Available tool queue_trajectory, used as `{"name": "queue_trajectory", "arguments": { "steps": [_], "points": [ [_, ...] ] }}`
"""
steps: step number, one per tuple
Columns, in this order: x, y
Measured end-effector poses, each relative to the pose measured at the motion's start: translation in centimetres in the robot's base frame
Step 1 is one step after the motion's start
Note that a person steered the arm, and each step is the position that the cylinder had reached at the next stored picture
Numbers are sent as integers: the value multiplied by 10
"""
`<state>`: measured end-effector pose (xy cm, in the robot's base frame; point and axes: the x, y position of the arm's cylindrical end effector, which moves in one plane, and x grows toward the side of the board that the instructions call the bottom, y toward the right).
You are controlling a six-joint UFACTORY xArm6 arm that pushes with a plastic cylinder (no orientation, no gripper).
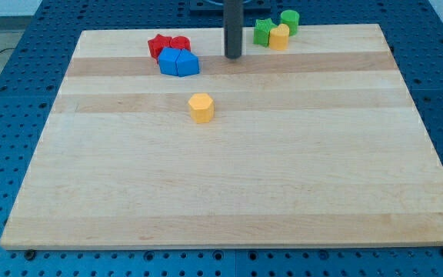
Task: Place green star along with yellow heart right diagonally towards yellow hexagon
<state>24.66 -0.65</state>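
The green star (263, 31) and the yellow heart (279, 37) touch each other near the board's top edge, right of centre. A green round block (289, 21) sits just behind them. The yellow hexagon (201, 108) stands alone lower down, left of centre. My tip (233, 56) rests on the board to the left of the green star, a short gap away, and above and to the right of the yellow hexagon.
Two red blocks (168, 45) and two blue blocks (178, 63) cluster at the view's top left, left of my tip. The wooden board (229, 185) lies on a blue perforated table (6, 92).
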Motion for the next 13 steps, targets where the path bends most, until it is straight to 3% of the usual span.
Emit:
{"name": "queue_trajectory", "arguments": {
  "steps": [1, 3, 5, 8, 9, 10, 11, 12, 13],
  "points": [
    [-52, -2],
    [-53, 19],
    [-54, 98],
    [16, 122],
    [6, 154],
    [-37, 214],
    [-56, 227],
    [-14, 101],
    [71, 36]
  ]
}}
